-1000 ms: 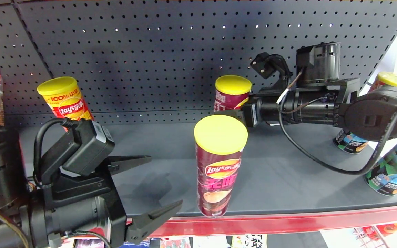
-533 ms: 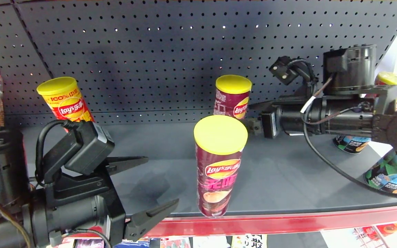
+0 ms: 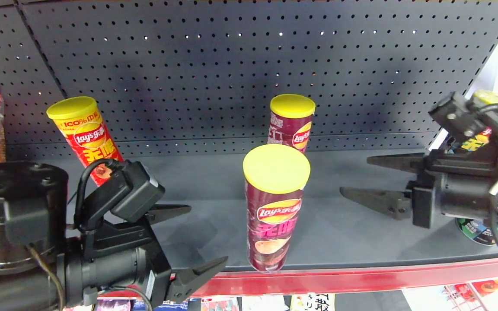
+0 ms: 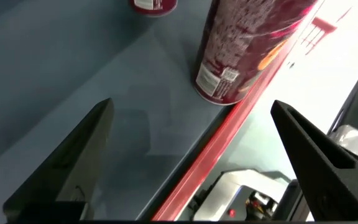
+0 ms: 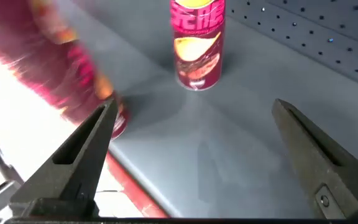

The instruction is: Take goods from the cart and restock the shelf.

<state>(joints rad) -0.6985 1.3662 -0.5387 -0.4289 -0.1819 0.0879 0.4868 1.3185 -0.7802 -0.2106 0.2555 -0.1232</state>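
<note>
Front purple can and rear purple can upright, lids up; left hand, right hand spread, empty

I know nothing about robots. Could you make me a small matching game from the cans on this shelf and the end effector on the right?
1 red can
2 near purple can
3 far purple can
4 right end effector

A open, holding nothing
B near the pegboard, left
C at the shelf's red front lip
D near the pegboard, middle

Pairs: 1-B, 2-C, 3-D, 4-A
</note>
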